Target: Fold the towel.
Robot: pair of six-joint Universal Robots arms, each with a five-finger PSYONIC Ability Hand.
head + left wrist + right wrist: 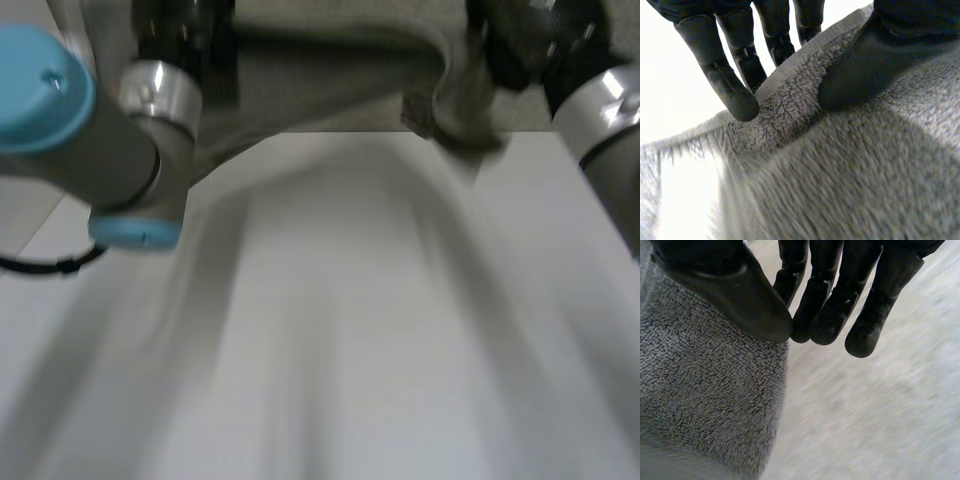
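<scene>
Grey towel [330, 75], held up at the counter's [380, 330] 12 o'clock edge
Left hand [865, 70] at 11 o'clock and right hand [735, 290] at 1 o'clock each pinch an edge between thumb and fingers [825, 315]; risk: the right pinch sits close to the hem and could slip, dropping one side and skewing the fold

Towel [865, 165] at fingers [732, 90]: grey terry cloth, fuzzy, matt. Fingers: black, smooth, slight sheen. Tabletop [350, 330]: white, smooth, matt.
</scene>
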